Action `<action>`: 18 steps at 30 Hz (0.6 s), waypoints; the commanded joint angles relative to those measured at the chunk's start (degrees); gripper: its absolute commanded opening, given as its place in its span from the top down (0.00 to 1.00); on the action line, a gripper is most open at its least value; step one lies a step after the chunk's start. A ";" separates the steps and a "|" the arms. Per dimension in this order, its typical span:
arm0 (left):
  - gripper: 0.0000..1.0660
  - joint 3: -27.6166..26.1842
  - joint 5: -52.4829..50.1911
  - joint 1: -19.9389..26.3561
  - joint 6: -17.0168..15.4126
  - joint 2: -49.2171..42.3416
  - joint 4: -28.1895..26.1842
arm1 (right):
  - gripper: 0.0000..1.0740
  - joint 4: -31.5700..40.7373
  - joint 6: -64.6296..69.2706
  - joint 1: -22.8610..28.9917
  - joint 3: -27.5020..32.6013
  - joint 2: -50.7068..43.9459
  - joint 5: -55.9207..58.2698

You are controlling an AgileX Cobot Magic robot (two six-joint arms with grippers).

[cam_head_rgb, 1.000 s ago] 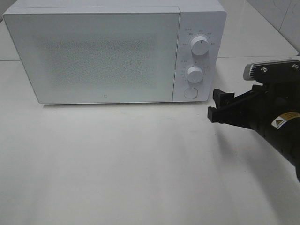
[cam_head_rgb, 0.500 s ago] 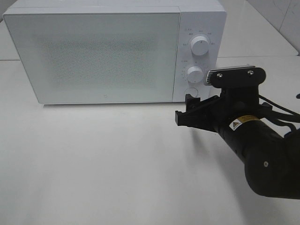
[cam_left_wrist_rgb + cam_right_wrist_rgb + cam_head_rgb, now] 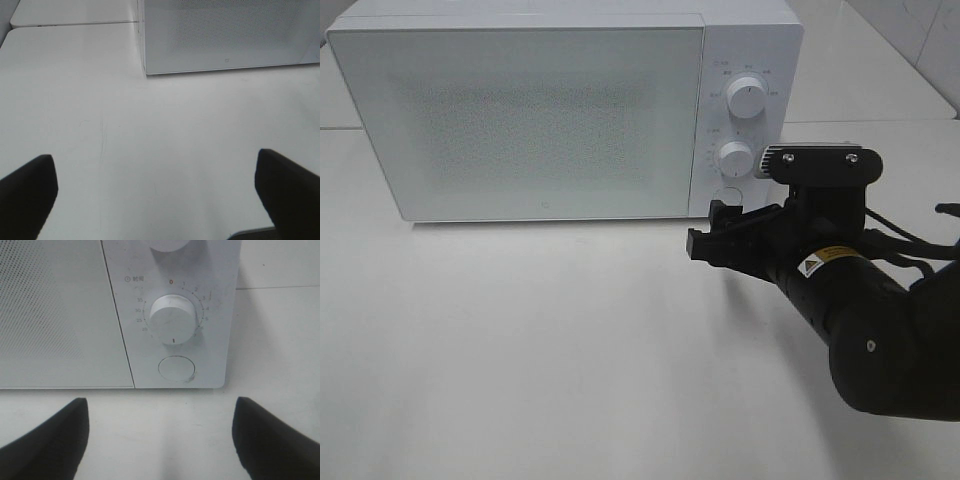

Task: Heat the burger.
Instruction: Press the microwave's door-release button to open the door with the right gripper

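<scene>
The burger is out of view in every frame. A white microwave [image 3: 540,110] stands at the back of the table with its door [image 3: 520,115] closed. My right gripper [image 3: 710,230] hovers just in front of the control panel's lower end, open, with nothing between its fingers. In the right wrist view the right gripper [image 3: 160,445] faces the round door button [image 3: 176,368] below the lower knob [image 3: 172,319]. My left gripper [image 3: 157,200] is open and empty over bare table, short of the microwave's front corner [image 3: 146,70]; it does not show in the exterior view.
The white tabletop [image 3: 520,340] spreads in front of the microwave. An upper knob [image 3: 747,98] sits above the lower knob [image 3: 734,157]. A seam in the table [image 3: 75,23] runs behind the microwave's left side. A tiled wall [image 3: 920,30] rises at the back right.
My right arm has swung in from the right edge to the microwave's control panel, and its open fingers now sit in front of the round button. The microwave has not moved.
</scene>
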 commanded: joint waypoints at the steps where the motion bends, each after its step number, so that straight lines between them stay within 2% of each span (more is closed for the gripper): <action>1: 0.06 0.17 -0.63 0.17 0.00 -1.15 -0.29 | 0.31 0.00 3.78 0.23 -0.63 -0.17 0.29; 3: 0.06 0.17 -0.63 0.17 0.00 -1.15 -0.29 | 0.33 0.00 15.76 0.23 -0.63 -0.17 0.23; 6: 0.06 0.17 -0.63 0.17 0.00 -1.15 -0.29 | 0.34 0.06 19.82 0.23 -0.63 -0.17 0.23; 8: 0.06 0.17 -0.63 0.17 0.00 -1.15 -0.29 | 0.38 0.06 30.42 0.23 -0.63 -0.17 0.23; 9: 0.06 0.17 -0.63 0.17 0.00 -1.15 -0.29 | 0.38 0.06 30.42 0.23 -0.63 -0.17 0.23; 11: 0.06 0.17 -0.63 0.17 0.00 -1.15 -0.29 | 0.47 0.17 44.86 0.23 -0.63 -0.17 0.23; 14: 0.06 0.17 -0.63 0.17 0.00 -1.15 -0.29 | 0.50 0.17 48.59 0.23 -0.63 -0.17 0.23; 16: 0.06 0.17 -0.63 0.17 0.00 -1.15 -0.29 | 0.62 0.17 60.50 0.23 -0.63 -0.17 0.29; 17: 0.06 0.17 -0.63 0.17 0.00 -1.15 -0.29 | 0.62 0.17 60.50 0.23 -0.63 -0.17 0.29; 18: 0.06 0.17 -0.63 0.17 0.00 -1.15 -0.29 | 0.66 0.17 62.91 0.23 -0.63 -0.17 0.29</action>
